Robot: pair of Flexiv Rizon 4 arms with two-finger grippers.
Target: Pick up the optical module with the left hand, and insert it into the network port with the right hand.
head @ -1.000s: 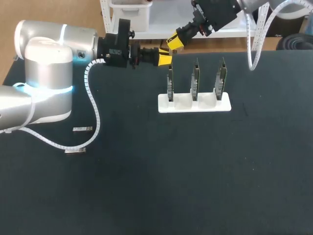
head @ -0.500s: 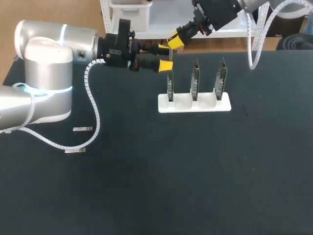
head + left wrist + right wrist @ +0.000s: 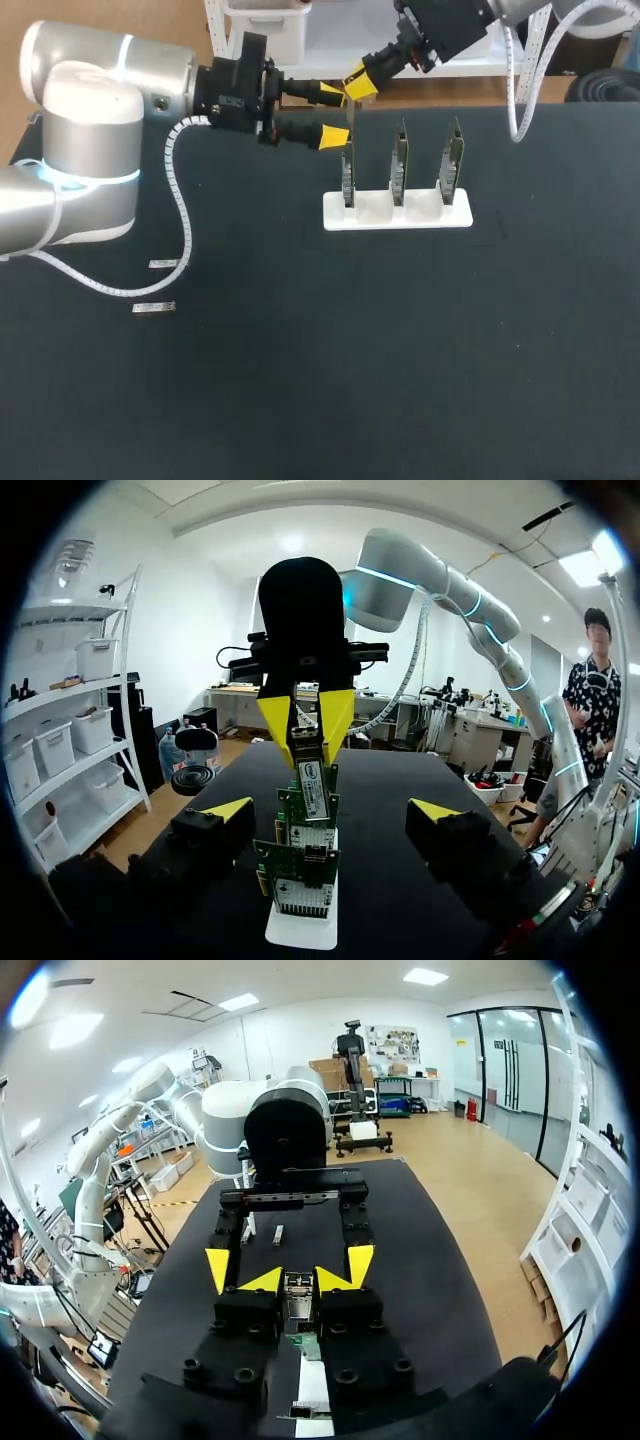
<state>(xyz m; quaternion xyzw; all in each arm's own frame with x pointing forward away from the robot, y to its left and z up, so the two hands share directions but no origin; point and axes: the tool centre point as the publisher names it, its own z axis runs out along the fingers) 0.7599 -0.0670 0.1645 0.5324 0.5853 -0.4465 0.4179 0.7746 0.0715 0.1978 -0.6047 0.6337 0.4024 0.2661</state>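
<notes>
The right arm [image 3: 450, 25] runs off the head view's upper edge. In the right wrist view the right gripper [image 3: 292, 1278] covers most of the white stand [image 3: 313, 1400]. Two small pieces [image 3: 168, 263] on the counter [image 3: 400, 350] are too small to identify.

Robot lab: arms [image 3: 90, 110] over worktable [image 3: 400, 350]

left arm [image 3: 90, 150]: fat rounded links, silver-white shell, cyan light ring glowing at the joint seam
left cable [image 3: 185, 215]: white spiral wrap, routed outside the shell
left wrist [image 3: 235, 95]: black boxy block, small pale label on its side
left gripper [image 3: 335, 113]: two slim black fingers, bright yellow wedge tips
right arm [image 3: 395, 575]: same silver tube links, thin cyan ring
right cable [image 3: 515, 90]: white spiral wrap
right gripper [image 3: 300, 1280]: chunky black finger blocks, yellow pointed tips
bolt heads [image 3: 240, 1373]: round, black, on the finger blocks
</notes>
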